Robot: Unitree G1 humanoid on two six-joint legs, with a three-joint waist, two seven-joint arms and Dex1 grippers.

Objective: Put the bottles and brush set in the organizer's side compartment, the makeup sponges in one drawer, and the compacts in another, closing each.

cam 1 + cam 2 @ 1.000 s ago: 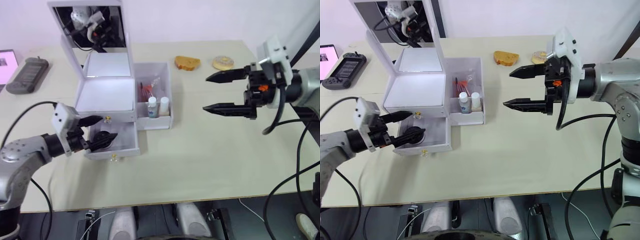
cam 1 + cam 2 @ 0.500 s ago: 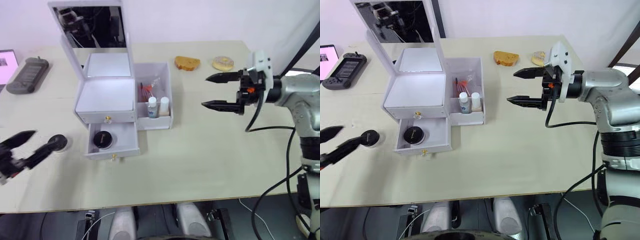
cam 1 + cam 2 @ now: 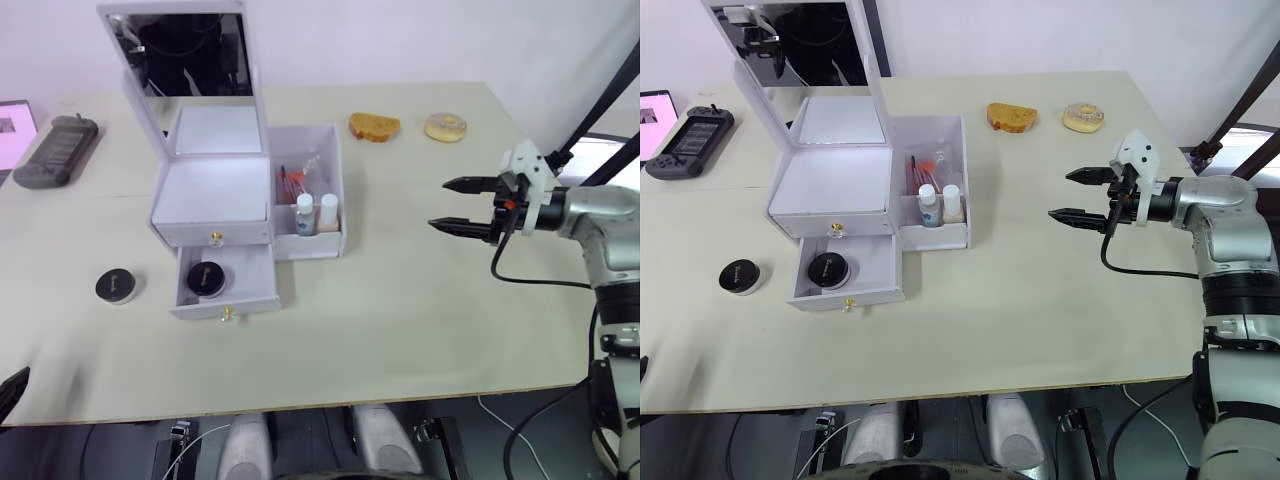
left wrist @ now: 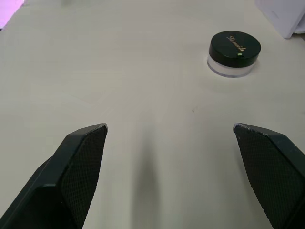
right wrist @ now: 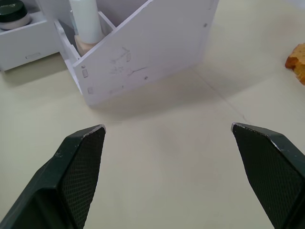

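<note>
One compact (image 3: 206,278) lies in the open lower drawer (image 3: 225,284) of the organizer (image 3: 212,190); the other compact (image 3: 117,287) sits on the table (image 3: 400,300) just beside it, toward the left edge. The bottles (image 3: 316,213) and brush set (image 3: 291,182) stand in the side compartment (image 3: 335,190). Both claws are spread wide, holding nothing: the left claw (image 4: 169,129) near the stray compact, the right claw (image 3: 462,205) well apart. The left should straddle the compact squarely and grip its rim. Its gold lid script is unreadable.

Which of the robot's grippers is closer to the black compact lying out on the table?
Left. The left gripper faces the compact on the table close ahead, open. The right gripper hangs open far across, beyond the organizer.
</note>
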